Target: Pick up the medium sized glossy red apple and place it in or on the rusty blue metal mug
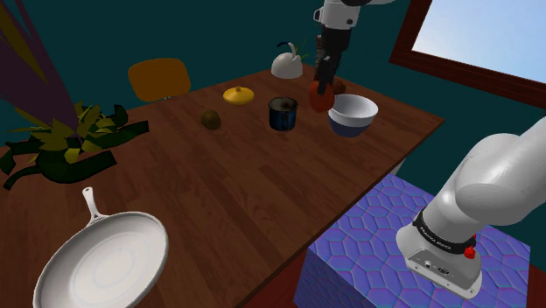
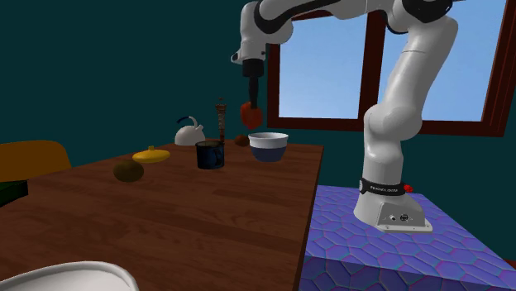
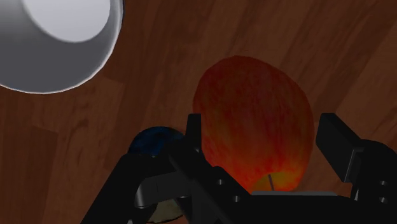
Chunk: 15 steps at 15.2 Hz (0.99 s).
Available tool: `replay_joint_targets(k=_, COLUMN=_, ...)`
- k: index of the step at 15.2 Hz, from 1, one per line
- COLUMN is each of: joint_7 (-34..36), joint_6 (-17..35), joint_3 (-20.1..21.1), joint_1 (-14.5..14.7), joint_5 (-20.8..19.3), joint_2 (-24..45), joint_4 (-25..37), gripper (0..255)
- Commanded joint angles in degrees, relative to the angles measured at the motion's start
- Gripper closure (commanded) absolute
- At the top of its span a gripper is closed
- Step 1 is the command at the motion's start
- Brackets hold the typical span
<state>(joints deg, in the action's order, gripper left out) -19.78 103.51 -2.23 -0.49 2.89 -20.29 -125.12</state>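
Black jaws clamped around the red apple (image 1: 319, 96) hold it aloft over the wooden surface (image 1: 219, 201), near the dark blue mug (image 1: 283, 114) and a white-and-blue bowl (image 1: 353, 114)

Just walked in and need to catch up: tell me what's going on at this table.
The white arm has its black gripper shut on a red apple and holds it in the air above the wooden table, close to a white and blue bowl. The dark blue mug it is meant for stands on the table, at the shoulder view's left of the bowl. The apple is not yet in or on the mug.
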Motion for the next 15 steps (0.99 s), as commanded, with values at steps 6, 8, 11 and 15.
replay_joint_targets(k=6, joint_7=-1.97, joint_6=-2.94, joint_3=-1.38, joint_1=-0.53, joint_5=0.38, joint_2=15.19, joint_4=17.99, gripper=255)
replay_joint_targets(k=8, joint_7=-2.49, joint_6=-4.41, joint_3=-1.69, joint_1=-0.77, joint_5=0.64, joint_2=19.84, joint_4=24.08, gripper=255)
replay_joint_targets(k=11, joint_7=-3.22, joint_6=-7.31, joint_3=-2.09, joint_1=-1.23, joint_5=1.15, joint_2=27.19, joint_4=34.25, gripper=255)
replay_joint_targets(k=15, joint_7=-3.7, joint_6=-8.09, joint_3=-2.25, joint_1=-1.62, joint_5=1.53, joint_2=32.12, joint_4=39.91, gripper=255)
